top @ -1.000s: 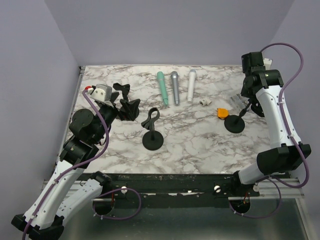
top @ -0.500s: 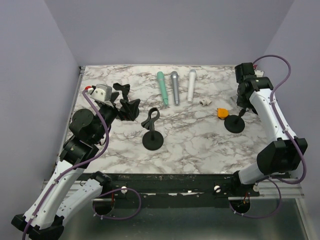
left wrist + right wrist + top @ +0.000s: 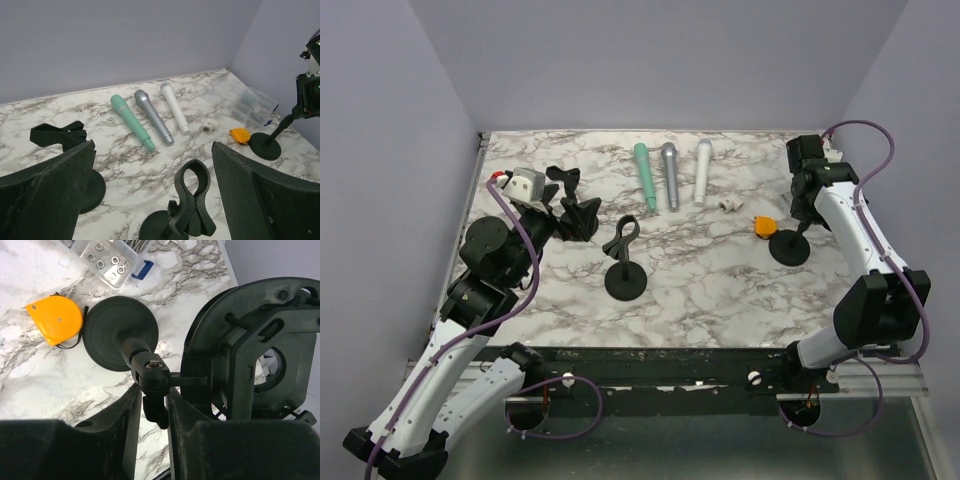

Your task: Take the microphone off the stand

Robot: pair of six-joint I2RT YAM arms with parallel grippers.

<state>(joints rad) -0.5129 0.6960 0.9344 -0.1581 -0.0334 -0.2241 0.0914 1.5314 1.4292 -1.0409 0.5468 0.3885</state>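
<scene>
The right gripper [image 3: 152, 397] is clamped on the swivel joint of the mic stand [image 3: 120, 332] by the worktop's right edge. It should pull gently so the base stays flat. The left gripper [image 3: 573, 198] stands apart. The green microphone [image 3: 646, 177], grey microphone [image 3: 671, 178] and white microphone [image 3: 703, 173] lie near the far edge. The clear parts box [image 3: 102, 260] holds washers.

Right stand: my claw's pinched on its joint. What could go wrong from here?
1. The right claw grips the stand at its top joint; pulling may lift or tip the whole stand.
2. The tape measure sits right beside the base, with the screw box close by; a dragged stand could shove them.
3. No mic shows in this stand; three mics lie on the table.
</scene>
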